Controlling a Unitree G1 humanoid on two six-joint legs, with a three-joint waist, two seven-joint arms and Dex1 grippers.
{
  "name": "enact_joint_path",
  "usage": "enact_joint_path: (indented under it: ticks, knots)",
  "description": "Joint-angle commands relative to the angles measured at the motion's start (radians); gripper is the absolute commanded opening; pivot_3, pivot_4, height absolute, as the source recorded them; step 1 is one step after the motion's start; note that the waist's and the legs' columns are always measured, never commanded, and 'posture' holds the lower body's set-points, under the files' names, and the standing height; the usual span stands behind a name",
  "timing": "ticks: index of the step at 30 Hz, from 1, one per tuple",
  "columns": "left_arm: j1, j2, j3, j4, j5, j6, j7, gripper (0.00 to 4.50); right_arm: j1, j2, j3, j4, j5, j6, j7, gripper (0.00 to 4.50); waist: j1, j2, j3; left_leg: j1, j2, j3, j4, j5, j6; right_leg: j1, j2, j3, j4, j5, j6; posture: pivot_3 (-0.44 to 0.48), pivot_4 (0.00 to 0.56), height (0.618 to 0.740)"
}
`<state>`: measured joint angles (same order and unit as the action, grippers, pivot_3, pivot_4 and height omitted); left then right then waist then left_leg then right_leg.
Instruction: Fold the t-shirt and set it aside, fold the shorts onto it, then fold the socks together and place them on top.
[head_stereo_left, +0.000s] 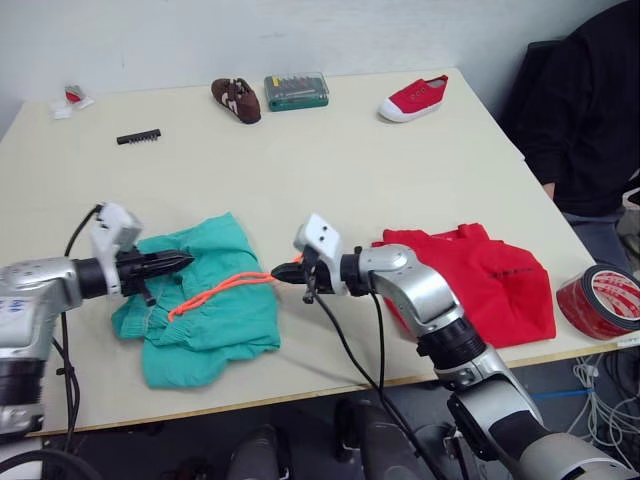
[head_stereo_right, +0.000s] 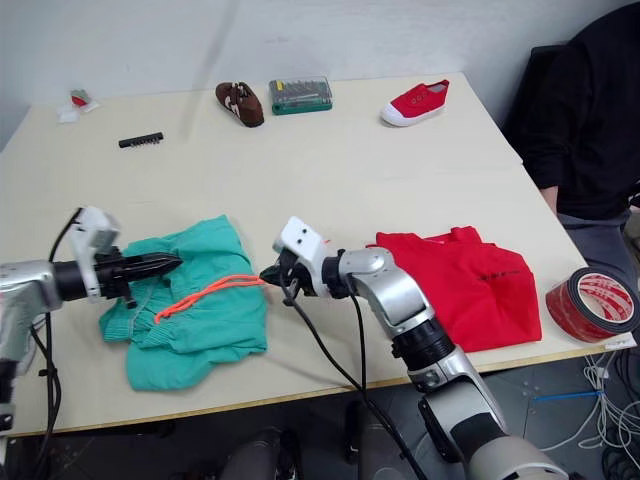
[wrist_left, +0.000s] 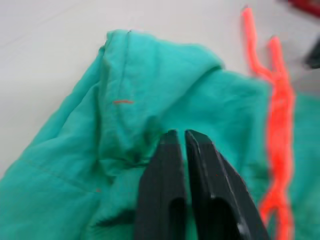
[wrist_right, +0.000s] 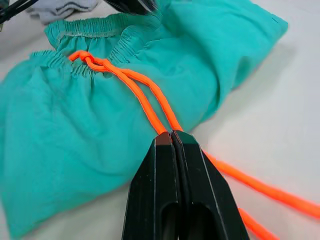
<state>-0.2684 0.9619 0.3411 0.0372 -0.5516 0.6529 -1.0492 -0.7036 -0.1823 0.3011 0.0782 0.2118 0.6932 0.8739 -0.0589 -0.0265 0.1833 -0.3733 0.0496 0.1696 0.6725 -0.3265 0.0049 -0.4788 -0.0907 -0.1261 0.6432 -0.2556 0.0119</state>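
Left eye view: tape roll (head_stereo_left: 600, 297) beside t-shirt (head_stereo_left: 480, 280)

My desk (head_stereo_left: 330, 170) is pale. Near me lie the teal shorts (head_stereo_left: 200, 300) and the red t-shirt (head_stereo_left: 480, 280), a tape roll (head_stereo_left: 600, 300) at its right edge. Farther off: a brown shoe (head_stereo_left: 236, 99), a green case (head_stereo_left: 296, 91), a red sneaker (head_stereo_left: 413, 98), a black strip (head_stereo_left: 138, 136).
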Motion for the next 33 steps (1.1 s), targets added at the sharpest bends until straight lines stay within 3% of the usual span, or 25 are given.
enact_joint_path:
  ticks: [1, 2, 4, 6, 8, 10, 12, 15, 19, 25, 29, 33]
  knots:
    - [0.058, 0.026, 0.097, -0.104, -0.049, 0.047, 0.009, 1.81, 0.019, 0.013, -0.032, -0.041, 0.027, 0.009, -0.036, 0.00, 0.003, 0.000, 0.000, 0.001, -0.001, 0.000, 0.000, 0.000, 0.000, 0.001, -0.001, 0.000, -0.001, 0.000, 0.000, 0.000, 0.150, 0.740]
    - [0.073, 0.022, 0.113, -0.123, -0.052, 0.048, 0.021, 2.07, 0.022, 0.017, -0.020, -0.055, 0.030, -0.006, -0.028, 0.00, 0.003, 0.001, 0.001, 0.001, -0.001, 0.000, 0.000, 0.000, 0.000, 0.001, -0.001, 0.000, -0.001, 0.000, -0.001, 0.000, 0.150, 0.740]
    - [0.081, 0.015, 0.131, -0.147, -0.066, 0.061, 0.036, 2.07, 0.019, 0.032, -0.014, -0.073, 0.048, 0.004, -0.021, 0.00, -0.014, 0.005, 0.003, 0.000, -0.008, -0.020, -0.008, 0.003, 0.003, 0.014, -0.008, -0.014, -0.006, 0.000, 0.001, 0.000, 0.150, 0.740]
    - [0.078, 0.014, 0.137, -0.166, -0.084, 0.076, 0.046, 2.07, 0.009, 0.036, -0.014, -0.070, 0.055, 0.024, -0.025, 0.00, -0.022, 0.007, 0.005, 0.002, -0.023, -0.062, -0.023, 0.020, 0.002, 0.038, -0.024, -0.055, -0.021, 0.000, 0.004, 0.000, 0.150, 0.740]
    - [0.072, 0.015, 0.144, -0.184, -0.103, 0.091, 0.051, 2.07, 0.001, 0.032, -0.011, -0.060, 0.049, 0.026, -0.026, 0.00, -0.021, 0.010, 0.006, -0.004, -0.033, -0.095, -0.027, 0.030, 0.001, 0.051, -0.030, -0.069, -0.024, -0.004, 0.011, 0.000, 0.150, 0.740]
    - [0.068, 0.015, 0.152, -0.202, -0.132, 0.110, 0.052, 2.07, -0.007, 0.028, -0.020, -0.046, 0.057, 0.039, -0.026, 0.00, -0.014, 0.014, 0.009, -0.014, -0.051, -0.134, -0.028, 0.041, 0.003, 0.056, -0.044, -0.086, -0.015, -0.013, 0.027, 0.000, 0.150, 0.740]
    - [0.074, 0.014, 0.160, -0.215, -0.153, 0.114, 0.041, 2.07, -0.019, 0.022, -0.038, -0.031, 0.069, 0.080, -0.033, 0.00, 0.002, 0.019, 0.012, -0.019, -0.064, -0.160, -0.030, 0.053, 0.001, 0.061, -0.044, -0.085, -0.016, -0.018, 0.035, 0.000, 0.150, 0.740]
    - [0.088, 0.017, 0.165, -0.217, -0.167, 0.107, 0.022, 2.07, -0.034, 0.009, -0.064, -0.018, 0.092, 0.139, -0.040, 0.00, 0.040, 0.023, 0.016, -0.016, -0.063, -0.155, -0.025, 0.053, 0.001, 0.064, -0.040, -0.056, -0.017, -0.019, 0.037, 0.000, 0.150, 0.740]
    - [0.112, 0.038, 0.181, -0.230, -0.189, 0.113, -0.019, 2.65, -0.044, -0.016, -0.096, -0.025, 0.129, 0.218, -0.044, 0.91, 0.056, 0.023, 0.016, -0.014, -0.063, -0.152, -0.025, 0.049, 0.002, 0.064, -0.040, -0.051, -0.019, -0.019, 0.036, 0.000, 0.150, 0.740]
    - [0.111, 0.066, 0.189, -0.230, -0.195, 0.110, -0.048, 4.49, -0.042, -0.020, -0.139, -0.038, 0.180, 0.297, -0.072, 2.95, 0.053, 0.022, 0.017, -0.014, -0.062, -0.146, -0.026, 0.047, 0.003, 0.063, -0.038, -0.047, -0.018, -0.019, 0.036, 0.000, 0.150, 0.740]
    - [0.117, 0.074, 0.209, -0.236, -0.204, 0.114, -0.055, 4.50, -0.036, 0.006, -0.142, -0.002, 0.192, 0.306, -0.101, 4.34, 0.051, 0.022, 0.017, -0.012, -0.061, -0.140, -0.026, 0.046, 0.005, 0.062, -0.038, -0.042, -0.018, -0.019, 0.037, 0.000, 0.150, 0.740]
    - [0.138, 0.073, 0.233, -0.242, -0.195, 0.103, -0.051, 4.50, -0.056, 0.020, -0.136, 0.096, 0.154, 0.247, -0.132, 4.47, 0.051, 0.022, 0.017, -0.010, -0.060, -0.135, -0.026, 0.044, 0.006, 0.061, -0.037, -0.037, -0.018, -0.019, 0.037, 0.000, 0.150, 0.740]
